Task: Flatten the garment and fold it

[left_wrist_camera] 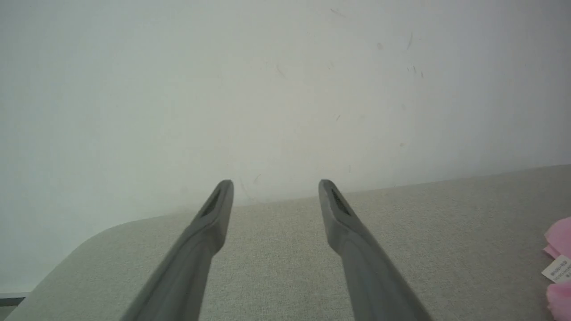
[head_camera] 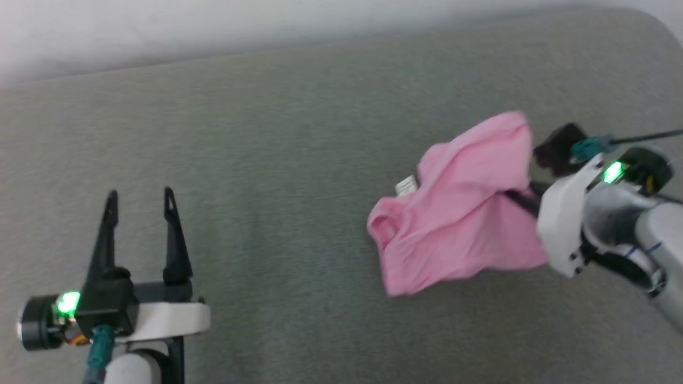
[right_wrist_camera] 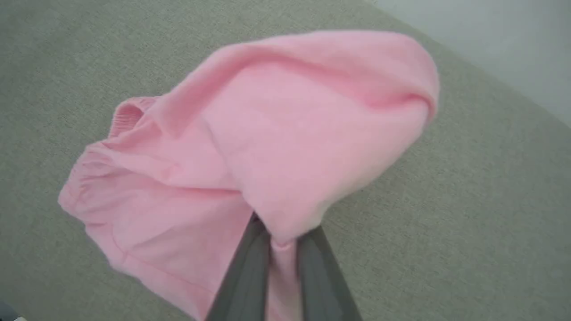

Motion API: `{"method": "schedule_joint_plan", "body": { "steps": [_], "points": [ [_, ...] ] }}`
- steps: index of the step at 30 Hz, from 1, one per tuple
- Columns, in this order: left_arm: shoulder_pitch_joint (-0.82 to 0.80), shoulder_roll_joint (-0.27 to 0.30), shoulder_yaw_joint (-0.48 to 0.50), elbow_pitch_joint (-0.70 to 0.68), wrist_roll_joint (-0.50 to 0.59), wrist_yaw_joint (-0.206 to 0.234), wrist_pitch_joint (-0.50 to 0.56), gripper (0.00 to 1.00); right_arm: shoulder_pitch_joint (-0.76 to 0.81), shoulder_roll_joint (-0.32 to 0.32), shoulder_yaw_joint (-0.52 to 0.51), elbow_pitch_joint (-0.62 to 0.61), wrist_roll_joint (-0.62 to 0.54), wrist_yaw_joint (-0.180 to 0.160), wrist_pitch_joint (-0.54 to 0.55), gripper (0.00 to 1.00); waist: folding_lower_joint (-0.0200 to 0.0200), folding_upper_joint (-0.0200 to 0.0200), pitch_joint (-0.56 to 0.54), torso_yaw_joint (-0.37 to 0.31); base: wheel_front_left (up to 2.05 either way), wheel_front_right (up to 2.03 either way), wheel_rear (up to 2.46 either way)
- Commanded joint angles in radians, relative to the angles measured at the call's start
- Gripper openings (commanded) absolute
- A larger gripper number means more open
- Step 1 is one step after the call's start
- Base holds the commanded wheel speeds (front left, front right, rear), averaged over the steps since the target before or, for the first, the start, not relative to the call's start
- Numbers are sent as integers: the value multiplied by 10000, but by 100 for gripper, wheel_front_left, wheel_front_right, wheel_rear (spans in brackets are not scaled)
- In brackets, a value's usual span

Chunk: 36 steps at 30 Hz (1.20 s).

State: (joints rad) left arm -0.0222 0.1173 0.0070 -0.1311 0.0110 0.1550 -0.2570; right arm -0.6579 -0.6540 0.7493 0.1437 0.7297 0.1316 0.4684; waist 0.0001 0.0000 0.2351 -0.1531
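A: Where is the pink garment (head_camera: 453, 213) sitting?

B: Right of centre in the head view, over the grey cloth-covered counter (head_camera: 267, 133). It is bunching into a rumpled mound, with the white label (head_camera: 406, 186) showing on its left edge and the gathered elastic hem (head_camera: 381, 224) curling at lower left.

A: What is the right gripper (head_camera: 512, 197) doing?

B: It is reaching in from the right edge. In the right wrist view its jaws are pinching a fold of the cloth (right_wrist_camera: 276, 133) between them, and the fabric is draping over the tips. Motion blur is softening the edges. I cannot tell whether the low edge is touching the counter.

A: And the left gripper (head_camera: 140, 193)?

B: It is hanging at lower left, well apart from the garment, with its jaws standing apart and nothing between them. Its wrist view is catching a sliver of pink (left_wrist_camera: 560, 236) at the right edge.

A: How far along are we judging the task?

B: Early. Nothing is lying flat and no clean fold is showing. Spreading the cloth out is what remains first, probably needing both grippers on opposite edges, and all of the folding comes after that.
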Motion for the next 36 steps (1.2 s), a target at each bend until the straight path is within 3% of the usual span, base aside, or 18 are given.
{"method": "schedule_joint_plan", "body": {
  "steps": [1, 6, 14, 21, 28, 29, 36],
  "points": [
    [-297, 225, 96, -178, 106, 84, -47, 100, -380, -148, -96, 197, -161, -9, -218, 0, -1, 0, 1493, -1764, 0, 0, 0],
    [-881, 696, 33, -463, 306, 106, -47, 100, -1355, -739, -206, 1613, -1003, -9, -849, 0, -1, 0, 2507, -2228, 0, 0, 0],
    [-1710, 1051, -320, -1000, 423, 262, -47, 100, -2789, -1515, -478, 4399, -2270, -9, -1816, 0, -1, 0, 3537, -1895, 0, 0, 0],
    [-2026, 1116, -673, -1451, 395, 494, -47, 100, -3788, -1430, -1339, 6911, -2860, -9, -2555, 0, -1, 0, 3839, -1380, 0, 0, 0],
    [-2109, 1201, -861, -1575, 308, 700, -47, 100, -4121, -1010, -1642, 8231, -3038, -9, -2952, 0, -1, 0, 3729, -1212, 0, 0, 0],
    [-2073, 1210, -912, -1557, 276, 783, -47, 100, -4171, -814, -1892, 8712, -2885, -9, -2979, 100, -1, 0, 3541, -1204, 0, 0, 0],
    [-1693, 1161, -952, -1313, 20, 1000, -47, 100, -4471, -857, -1886, 9307, -3442, -9, -3607, 100, -1, 0, 2468, -1181, 0, 0, 0]
  ]
}}
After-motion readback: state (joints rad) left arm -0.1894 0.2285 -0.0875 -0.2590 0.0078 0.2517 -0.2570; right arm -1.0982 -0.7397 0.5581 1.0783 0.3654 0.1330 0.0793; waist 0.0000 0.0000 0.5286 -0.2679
